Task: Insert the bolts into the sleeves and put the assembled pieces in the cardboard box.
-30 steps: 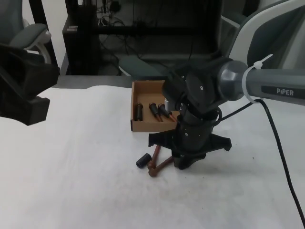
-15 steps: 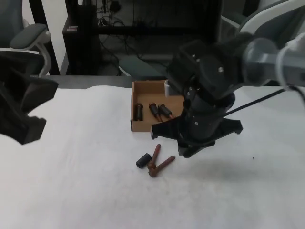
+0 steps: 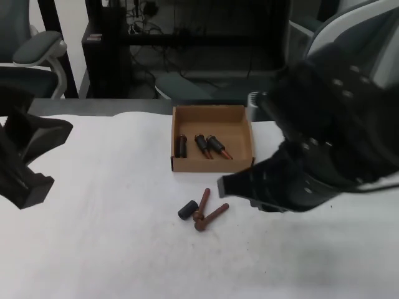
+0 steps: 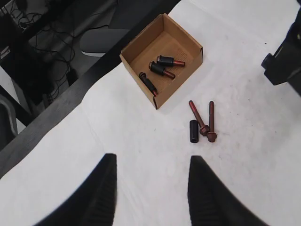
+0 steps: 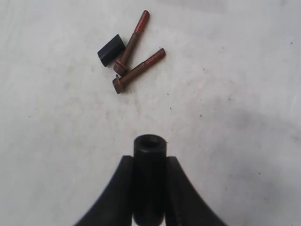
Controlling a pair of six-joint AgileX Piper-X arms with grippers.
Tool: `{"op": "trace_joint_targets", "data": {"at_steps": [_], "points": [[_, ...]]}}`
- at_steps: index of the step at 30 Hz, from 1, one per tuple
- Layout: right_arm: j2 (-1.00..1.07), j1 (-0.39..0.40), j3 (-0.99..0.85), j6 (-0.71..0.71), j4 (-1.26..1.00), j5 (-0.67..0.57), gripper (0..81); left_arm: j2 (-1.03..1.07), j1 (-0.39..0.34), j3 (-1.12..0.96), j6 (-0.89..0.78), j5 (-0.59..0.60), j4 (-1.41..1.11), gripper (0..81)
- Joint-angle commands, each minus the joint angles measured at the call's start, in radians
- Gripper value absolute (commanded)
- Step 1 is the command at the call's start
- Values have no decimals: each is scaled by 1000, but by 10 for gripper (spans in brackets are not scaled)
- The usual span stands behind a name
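Raised above the bolts (image 5: 134,54), right end effector (image 5: 149,162) clamps a sleeve (image 5: 150,145).

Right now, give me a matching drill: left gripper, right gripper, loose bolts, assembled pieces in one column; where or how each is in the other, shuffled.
Things
1. left gripper
2. right gripper
3. two loose bolts
4. three assembled pieces

States
A. inside the cardboard box
B. shut on a black sleeve
C. open, holding nothing
D. lying on the white cloth beside a loose sleeve

Pairs: 1-C, 2-B, 3-D, 4-A
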Motion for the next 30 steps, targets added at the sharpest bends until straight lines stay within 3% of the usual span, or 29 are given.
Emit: {"op": "trace_joint_targets", "data": {"at_steps": [1, 9, 17, 20, 25, 30], "points": [[-95, 31, 74, 19, -86, 31, 4, -7, 1, 1, 6, -9, 0, 476], [-344, 165, 293, 70, -285, 130, 4, -7, 1, 1, 6, -7, 0, 476], [-556, 313, 444, 75, -433, 336, 4, 40, -2, 1, 3, 28, 2, 476], [-576, 301, 463, 39, -434, 367, 4, 87, -2, 1, 3, 45, -15, 476], [-564, 234, 463, -104, -434, 317, 4, 188, -18, 1, -25, 83, -111, 476], [-545, 99, 463, -138, -434, 177, 4, 329, -125, 1, -18, 80, -193, 476]]}}
